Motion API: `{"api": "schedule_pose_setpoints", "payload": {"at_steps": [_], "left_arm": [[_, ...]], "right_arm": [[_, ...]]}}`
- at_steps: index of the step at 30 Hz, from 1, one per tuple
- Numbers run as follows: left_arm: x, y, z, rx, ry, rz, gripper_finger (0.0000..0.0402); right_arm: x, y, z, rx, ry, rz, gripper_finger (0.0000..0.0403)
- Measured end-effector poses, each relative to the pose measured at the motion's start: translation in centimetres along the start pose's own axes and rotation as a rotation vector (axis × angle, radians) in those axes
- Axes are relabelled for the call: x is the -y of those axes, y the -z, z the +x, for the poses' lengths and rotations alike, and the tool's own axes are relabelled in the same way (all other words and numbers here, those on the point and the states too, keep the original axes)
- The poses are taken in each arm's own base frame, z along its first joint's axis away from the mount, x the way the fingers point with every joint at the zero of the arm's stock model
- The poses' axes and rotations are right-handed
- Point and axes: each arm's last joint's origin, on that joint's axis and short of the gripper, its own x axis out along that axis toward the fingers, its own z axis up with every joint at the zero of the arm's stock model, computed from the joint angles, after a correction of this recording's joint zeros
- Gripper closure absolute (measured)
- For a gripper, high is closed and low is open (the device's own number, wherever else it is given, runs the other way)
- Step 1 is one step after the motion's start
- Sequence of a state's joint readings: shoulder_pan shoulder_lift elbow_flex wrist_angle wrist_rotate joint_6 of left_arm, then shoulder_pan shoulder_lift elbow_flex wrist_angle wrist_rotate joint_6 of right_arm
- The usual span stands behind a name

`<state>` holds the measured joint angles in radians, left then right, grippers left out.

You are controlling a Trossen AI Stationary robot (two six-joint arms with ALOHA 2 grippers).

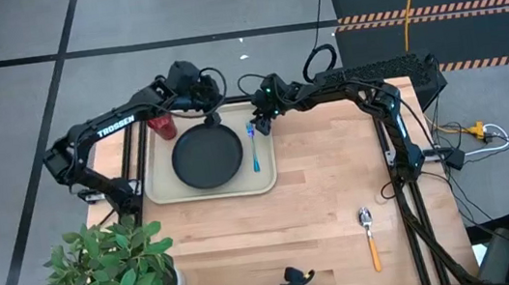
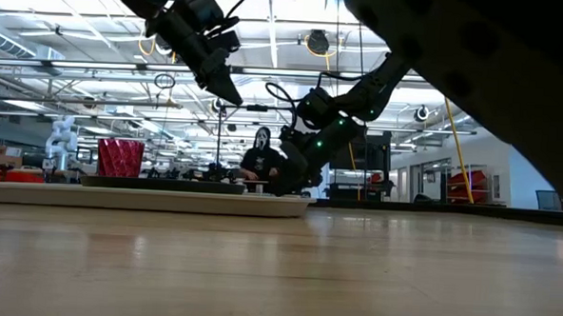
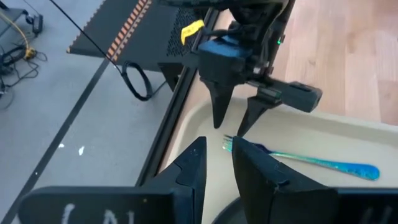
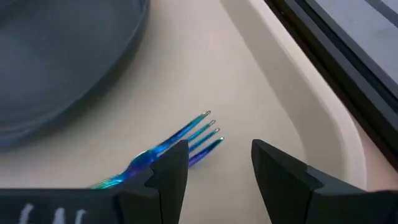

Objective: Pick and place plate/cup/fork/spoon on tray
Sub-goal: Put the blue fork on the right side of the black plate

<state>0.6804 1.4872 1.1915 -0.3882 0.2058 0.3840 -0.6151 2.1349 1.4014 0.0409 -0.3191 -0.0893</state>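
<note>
The beige tray [image 1: 157, 179] lies at the table's far left. On it sit the black plate [image 1: 206, 155], the dark red cup [image 1: 164, 126] at its far left corner, and the blue fork [image 1: 254, 147] along its right side. The fork's tines [image 4: 208, 134] point toward the far edge. My right gripper [image 1: 260, 120] is open just above the fork's tine end, touching nothing. My left gripper [image 1: 213, 116] is open above the tray's far rim, beyond the plate. The orange-handled spoon [image 1: 370, 237] lies on the table at the near right.
A potted green plant [image 1: 110, 272] stands at the near left corner. Bare wooden tabletop [image 1: 320, 202] lies between the tray and the spoon. In the low view, a masked figure [image 2: 260, 157] shows in the room behind the table.
</note>
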Motion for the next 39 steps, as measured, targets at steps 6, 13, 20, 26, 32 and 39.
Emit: {"api": "schedule_pose_setpoints", "payload": {"at_steps": [6,13,20,26,32,39], "left_arm": [[0.1,0.4,0.1,-0.011,0.004,-0.003,0.0321],[0.1,0.4,0.1,-0.015,0.005,-0.007,0.0321],[0.1,0.4,0.1,-0.017,0.006,-0.004,0.0321],[0.2,0.7,0.1,-0.043,0.016,-0.009,0.0321],[0.3,0.9,0.1,-0.065,0.025,-0.014,0.0321],[0.4,0.9,0.1,-0.066,0.026,-0.007,0.0321]], "right_arm": [[-0.6,0.0,0.2,-0.008,-0.032,0.020,0.0232],[-1.6,0.0,0.5,-0.009,-0.049,0.006,0.0232],[-1.7,0.0,0.5,-0.013,-0.026,0.013,0.0232],[-2.0,0.6,0.4,-0.087,-0.030,0.055,0.0232],[-3.2,0.8,0.2,-0.148,-0.004,0.007,0.0232],[-3.5,0.3,-0.5,-0.154,0.048,-0.061,0.0232]]}}
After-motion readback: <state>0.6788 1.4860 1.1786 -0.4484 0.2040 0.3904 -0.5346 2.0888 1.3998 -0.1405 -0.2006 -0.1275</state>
